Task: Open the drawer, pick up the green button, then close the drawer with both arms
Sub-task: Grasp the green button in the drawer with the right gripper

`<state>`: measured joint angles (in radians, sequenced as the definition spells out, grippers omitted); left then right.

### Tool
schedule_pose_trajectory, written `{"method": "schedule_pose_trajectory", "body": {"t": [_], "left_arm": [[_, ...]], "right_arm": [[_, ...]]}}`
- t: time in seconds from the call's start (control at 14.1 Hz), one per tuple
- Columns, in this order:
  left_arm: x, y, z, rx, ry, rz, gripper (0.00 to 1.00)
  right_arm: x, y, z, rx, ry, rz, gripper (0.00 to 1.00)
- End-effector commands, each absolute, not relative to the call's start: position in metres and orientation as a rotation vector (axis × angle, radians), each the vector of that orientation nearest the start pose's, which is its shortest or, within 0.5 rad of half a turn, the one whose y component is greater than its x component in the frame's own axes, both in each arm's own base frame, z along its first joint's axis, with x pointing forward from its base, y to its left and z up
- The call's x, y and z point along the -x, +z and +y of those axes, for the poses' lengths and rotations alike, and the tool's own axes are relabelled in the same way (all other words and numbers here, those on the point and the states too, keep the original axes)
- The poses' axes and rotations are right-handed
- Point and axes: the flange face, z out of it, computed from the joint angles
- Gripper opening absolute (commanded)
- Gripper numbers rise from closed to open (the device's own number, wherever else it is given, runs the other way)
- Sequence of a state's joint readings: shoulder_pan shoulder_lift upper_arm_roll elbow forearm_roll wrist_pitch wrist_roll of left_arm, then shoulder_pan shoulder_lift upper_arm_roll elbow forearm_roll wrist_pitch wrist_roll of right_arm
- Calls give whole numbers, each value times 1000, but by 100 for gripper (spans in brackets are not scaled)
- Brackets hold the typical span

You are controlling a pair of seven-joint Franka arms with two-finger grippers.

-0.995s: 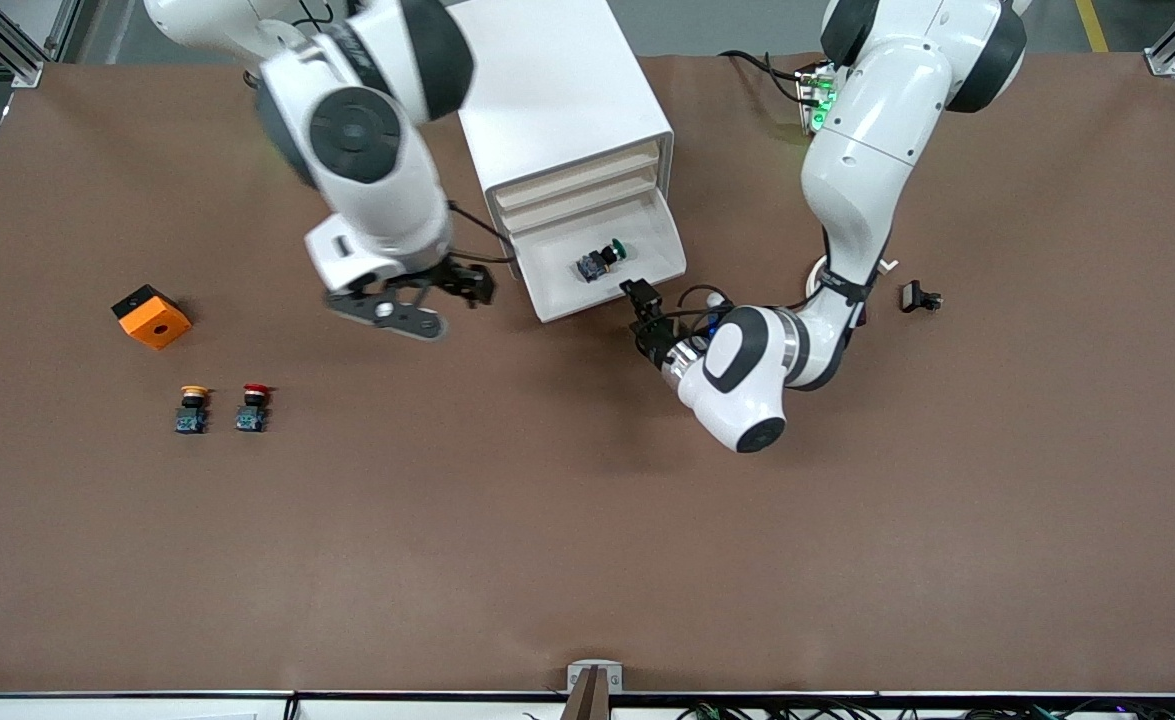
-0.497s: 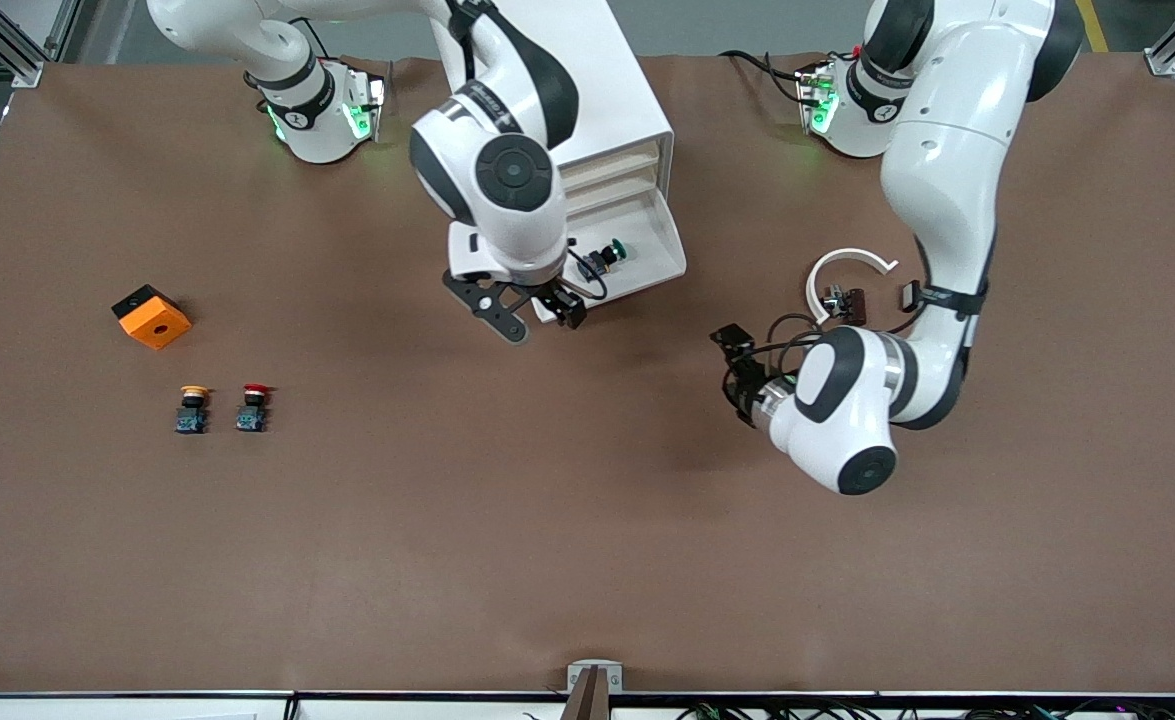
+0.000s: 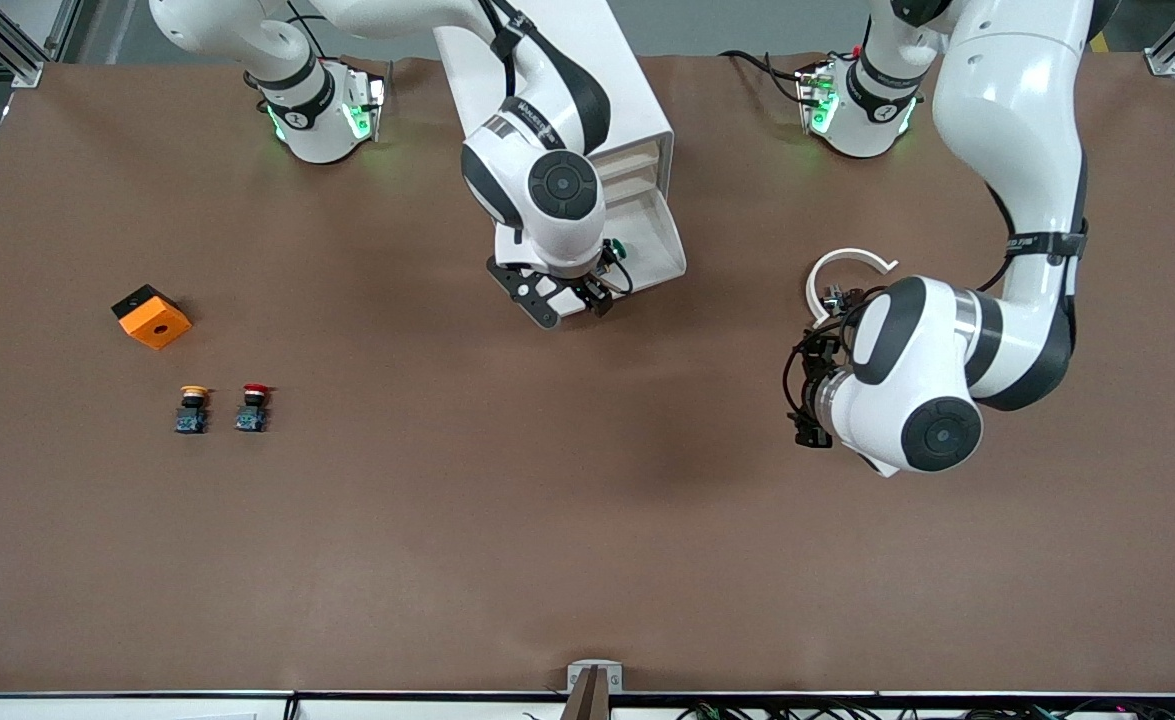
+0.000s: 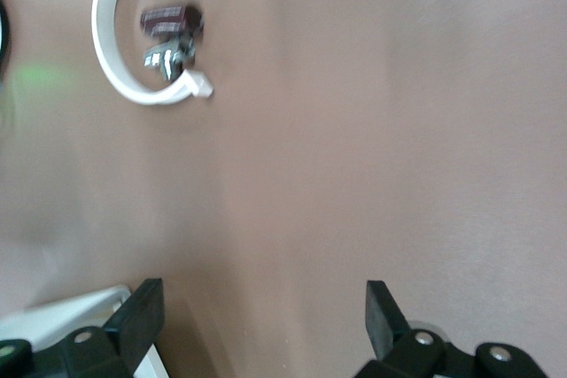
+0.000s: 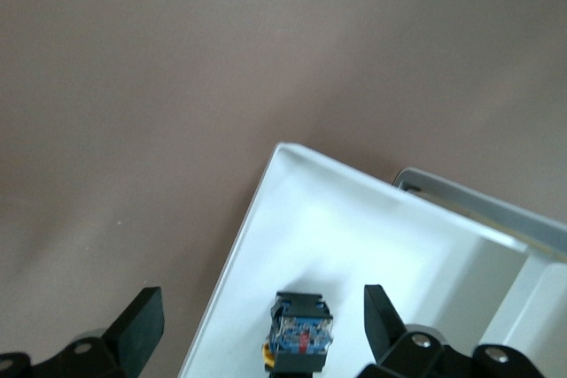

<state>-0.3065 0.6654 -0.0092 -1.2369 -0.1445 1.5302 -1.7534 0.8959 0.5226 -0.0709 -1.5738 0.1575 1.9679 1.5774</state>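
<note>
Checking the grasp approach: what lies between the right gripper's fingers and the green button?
Nothing: in the right wrist view the open right gripper hangs over the button in the drawer.

The right tool (image 3: 587, 290) hangs with fingers spread, over the open drawer. The left tool (image 3: 809, 400) also hangs spread, wrist bent.

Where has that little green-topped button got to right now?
The green button lies in the open drawer pulled out of the white cabinet, mostly hidden in the front view beneath the open right gripper hanging over it.
</note>
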Motion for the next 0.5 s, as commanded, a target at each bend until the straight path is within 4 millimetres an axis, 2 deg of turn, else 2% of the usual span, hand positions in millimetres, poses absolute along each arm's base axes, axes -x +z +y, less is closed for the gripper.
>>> {"method": "schedule_pose_trajectory", "body": {"t": [0.0, 0.07, 0.21, 0.43], "left_arm": [[-650, 386, -222, 2319, 372, -1721, 100], [-650, 402, -219, 2398, 361, -1655, 100], [-649, 418, -214, 2560, 363, -1468, 100], [-653, 424, -201, 2671, 375, -1309, 100]], "right_arm": [[-430, 323, 515, 2933, 241, 1295, 100], [-427, 322, 518, 2938, 241, 1288, 100], [-423, 312, 518, 2952, 247, 1289, 100], [-413, 295, 528, 2979, 250, 1269, 100]]}}
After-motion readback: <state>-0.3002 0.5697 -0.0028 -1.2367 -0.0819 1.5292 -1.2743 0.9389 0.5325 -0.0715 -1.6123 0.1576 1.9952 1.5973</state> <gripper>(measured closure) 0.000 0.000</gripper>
